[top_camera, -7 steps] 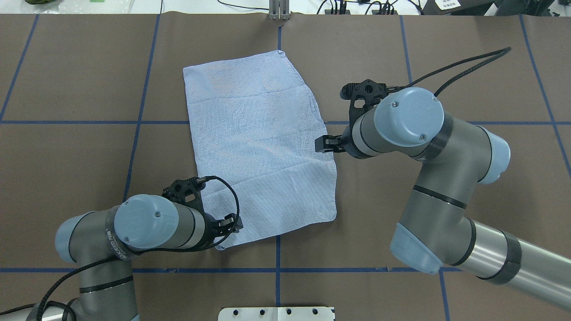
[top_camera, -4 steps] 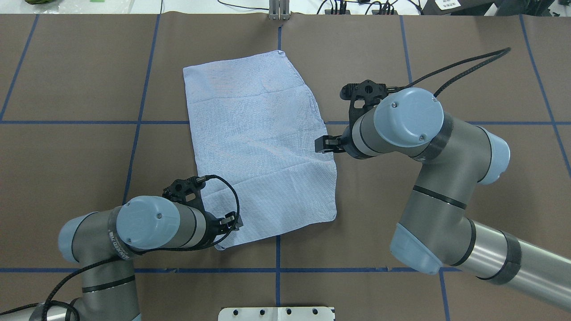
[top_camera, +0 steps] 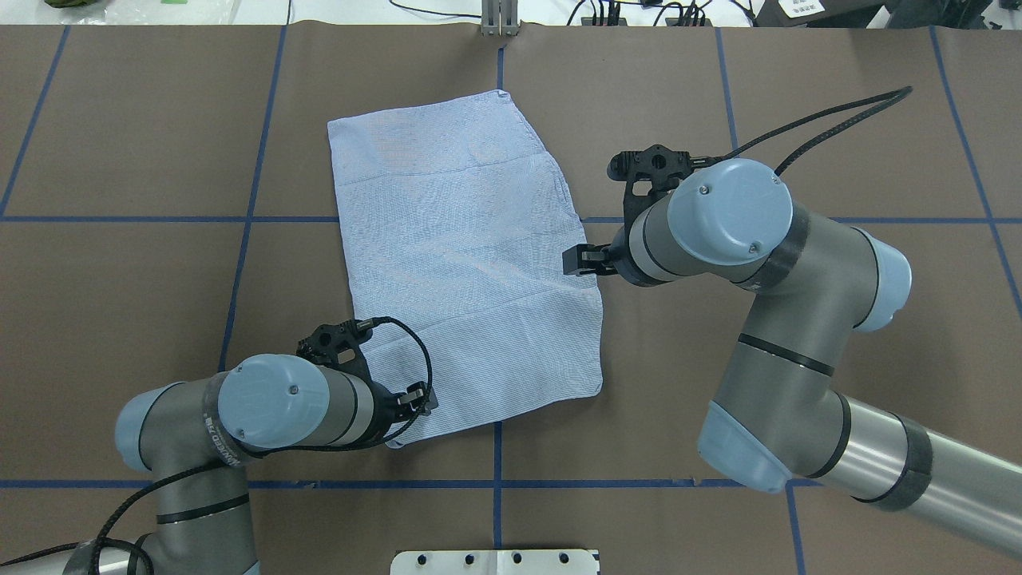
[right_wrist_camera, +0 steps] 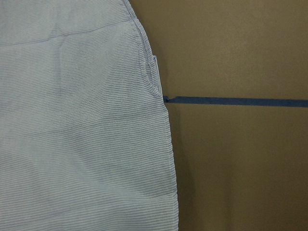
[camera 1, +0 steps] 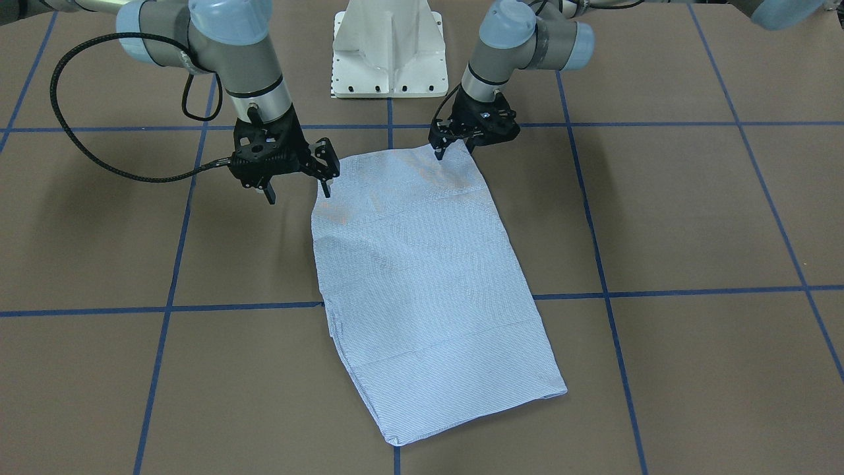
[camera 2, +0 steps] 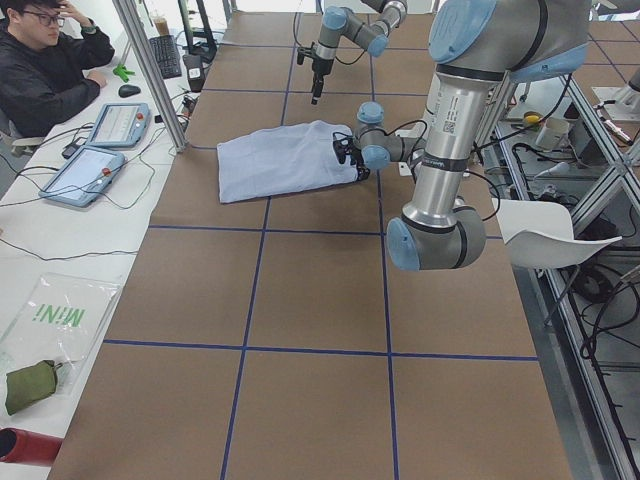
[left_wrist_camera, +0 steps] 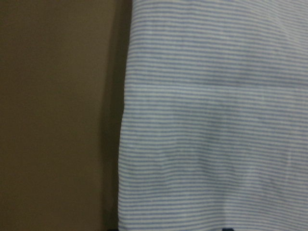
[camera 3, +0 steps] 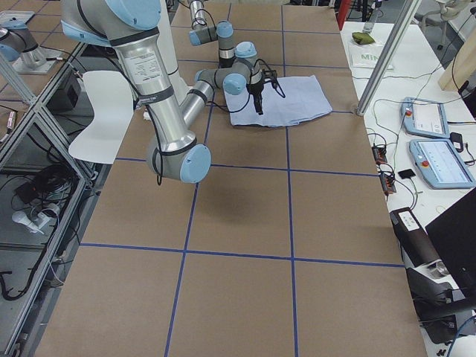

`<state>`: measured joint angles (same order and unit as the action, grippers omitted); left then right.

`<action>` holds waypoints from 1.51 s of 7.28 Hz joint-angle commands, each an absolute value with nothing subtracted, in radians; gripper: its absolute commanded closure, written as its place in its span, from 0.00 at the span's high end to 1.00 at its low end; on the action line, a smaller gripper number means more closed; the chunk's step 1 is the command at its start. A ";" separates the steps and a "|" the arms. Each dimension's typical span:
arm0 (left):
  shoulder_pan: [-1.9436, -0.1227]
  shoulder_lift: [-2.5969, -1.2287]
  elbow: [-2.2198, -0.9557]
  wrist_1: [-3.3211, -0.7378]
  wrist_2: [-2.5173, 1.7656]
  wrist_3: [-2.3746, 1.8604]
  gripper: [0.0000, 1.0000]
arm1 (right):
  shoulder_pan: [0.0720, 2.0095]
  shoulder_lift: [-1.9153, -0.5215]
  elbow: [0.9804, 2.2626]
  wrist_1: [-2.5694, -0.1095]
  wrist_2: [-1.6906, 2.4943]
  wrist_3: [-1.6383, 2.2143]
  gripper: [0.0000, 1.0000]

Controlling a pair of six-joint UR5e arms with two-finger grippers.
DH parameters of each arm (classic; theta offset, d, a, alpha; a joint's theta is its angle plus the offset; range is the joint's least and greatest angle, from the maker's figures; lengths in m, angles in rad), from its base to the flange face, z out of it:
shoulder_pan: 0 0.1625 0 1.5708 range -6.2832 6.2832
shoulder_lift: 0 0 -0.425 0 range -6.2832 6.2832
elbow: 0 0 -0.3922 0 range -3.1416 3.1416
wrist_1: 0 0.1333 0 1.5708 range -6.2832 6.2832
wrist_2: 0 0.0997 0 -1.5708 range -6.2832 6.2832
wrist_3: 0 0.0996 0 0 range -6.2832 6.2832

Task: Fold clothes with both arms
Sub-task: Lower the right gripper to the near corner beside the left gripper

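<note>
Brown table [camera 1: 659, 218], shirt [camera 1: 428, 277] flat; left gripper [camera 1: 453, 150], right gripper [camera 1: 298, 191] agape, empty, edge at left jaws; all layers to be pinched evenly.

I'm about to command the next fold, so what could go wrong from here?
The left gripper sits at a corner of the shirt, the right gripper partway along a side edge; lifting so may fold it skewed.
Its open fingers hover well above that edge, so it might catch only the top layer.
</note>
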<state>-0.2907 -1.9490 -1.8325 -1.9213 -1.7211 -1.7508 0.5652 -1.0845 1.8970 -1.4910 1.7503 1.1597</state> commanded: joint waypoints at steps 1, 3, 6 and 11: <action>-0.285 -1.953 -1.832 -1.931 -1.721 -1.753 0.36 | 0.565 -1.085 1.898 -1.491 1.750 1.160 1.00; -0.287 -1.953 -1.833 -1.944 -1.723 -1.747 0.00 | 0.552 -1.085 1.899 -1.493 1.741 1.217 1.00; -0.287 -1.953 -1.844 -1.944 -1.723 -1.746 0.00 | 0.483 -1.140 1.997 -1.511 1.743 1.695 0.95; -0.287 -1.954 -1.848 -1.945 -1.723 -1.752 0.00 | 0.221 -1.134 1.910 -1.509 1.516 2.092 0.95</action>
<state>-0.2868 -1.9543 -1.8473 -1.9451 -1.7227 -1.7505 0.2494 -1.1399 1.9413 -1.5119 1.5546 2.0406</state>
